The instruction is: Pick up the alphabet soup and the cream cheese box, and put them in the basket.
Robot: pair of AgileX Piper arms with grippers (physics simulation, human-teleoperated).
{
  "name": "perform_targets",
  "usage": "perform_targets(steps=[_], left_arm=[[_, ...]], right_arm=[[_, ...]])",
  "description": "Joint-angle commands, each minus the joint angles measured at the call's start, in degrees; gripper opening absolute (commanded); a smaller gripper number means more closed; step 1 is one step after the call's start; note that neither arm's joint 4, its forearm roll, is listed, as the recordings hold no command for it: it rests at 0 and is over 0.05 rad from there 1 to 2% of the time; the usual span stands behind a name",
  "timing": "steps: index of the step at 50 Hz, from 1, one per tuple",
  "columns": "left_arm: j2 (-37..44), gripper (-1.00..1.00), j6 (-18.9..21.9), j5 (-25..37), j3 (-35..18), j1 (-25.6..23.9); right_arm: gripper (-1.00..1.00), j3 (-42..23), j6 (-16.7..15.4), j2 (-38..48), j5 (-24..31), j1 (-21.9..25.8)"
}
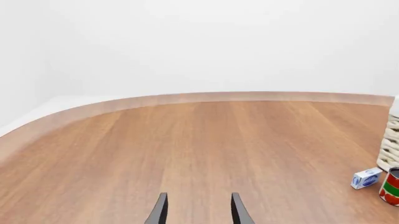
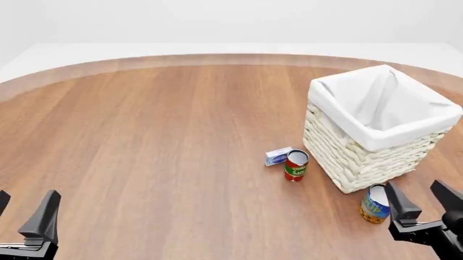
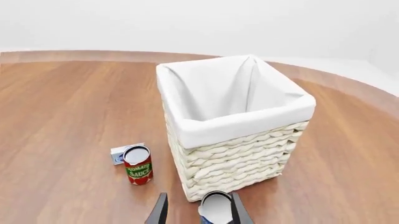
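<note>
The alphabet soup (image 2: pixel 374 204), a blue and orange-yellow can with a silvery top, stands upright on the table by the near corner of the basket (image 2: pixel 376 142). My right gripper (image 2: pixel 425 198) is open just right of and in front of the can. In the right wrist view the can (image 3: pixel 215 208) shows between the open fingertips (image 3: pixel 160 211), nearer one of them. The cream cheese box (image 2: pixel 278 156) lies left of the basket, beside a red and green can (image 2: pixel 296 165). My left gripper (image 2: pixel 25 205) is open and empty at the near left, far from everything.
The basket (image 3: pixel 237 154) is empty, with its white liner folded over the rim. The red and green can (image 3: pixel 138 165) stands against the cream cheese box (image 3: pixel 118 154). The left wrist view shows the box (image 1: pixel 366 178), the can (image 1: pixel 391 186) and the basket's edge (image 1: pixel 389 144).
</note>
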Motion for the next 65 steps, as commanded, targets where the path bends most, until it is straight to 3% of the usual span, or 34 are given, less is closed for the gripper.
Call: perform_targets(steps=[1, 7, 24, 65], left_arm=[[0.00, 1.00, 0.00, 0.00, 0.00, 0.00], [0.00, 1.00, 0.00, 0.00, 0.00, 0.00], [0.00, 1.00, 0.00, 0.00, 0.00, 0.00], [0.00, 1.00, 0.00, 0.00, 0.00, 0.00]], right_arm=[[1.00, -0.45, -1.65, 2.30, 0.59, -0.73], [1.00, -0.68, -2.35, 2.75, 1.16, -1.00], [1.00, 0.54, -3.52, 9.85, -4.67, -2.01], [1.00, 2.97, -3.18, 22.88, -15.53, -4.49]])
